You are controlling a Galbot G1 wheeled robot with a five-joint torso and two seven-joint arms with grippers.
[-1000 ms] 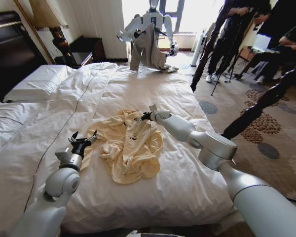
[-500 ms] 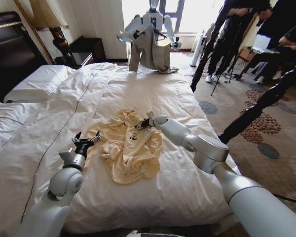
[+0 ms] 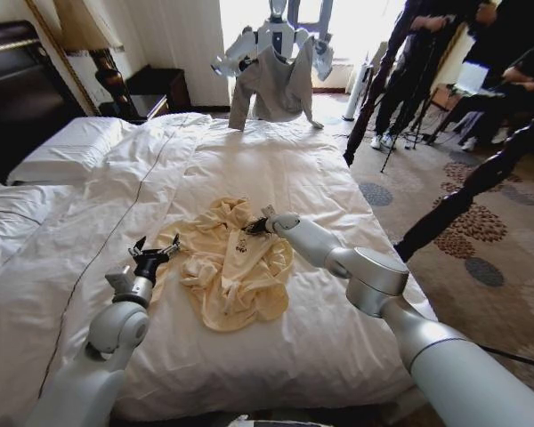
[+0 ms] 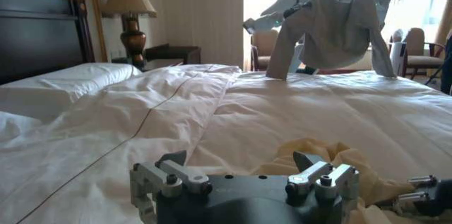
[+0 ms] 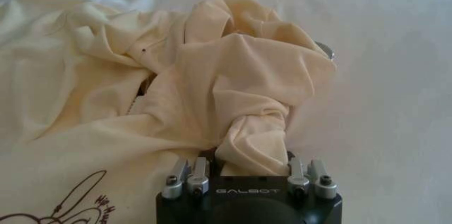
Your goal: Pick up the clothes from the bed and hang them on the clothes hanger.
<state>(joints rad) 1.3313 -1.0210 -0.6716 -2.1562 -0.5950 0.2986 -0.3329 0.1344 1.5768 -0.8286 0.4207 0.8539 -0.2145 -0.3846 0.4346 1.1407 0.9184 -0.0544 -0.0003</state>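
Right arm stretched forward, right gripper (image 3: 254, 226) low, fingers pinched on a fold of the clothes (image 3: 236, 267) bunched right at its tips, left arm bent, left gripper (image 3: 154, 250) fingers spread apart, nothing between them
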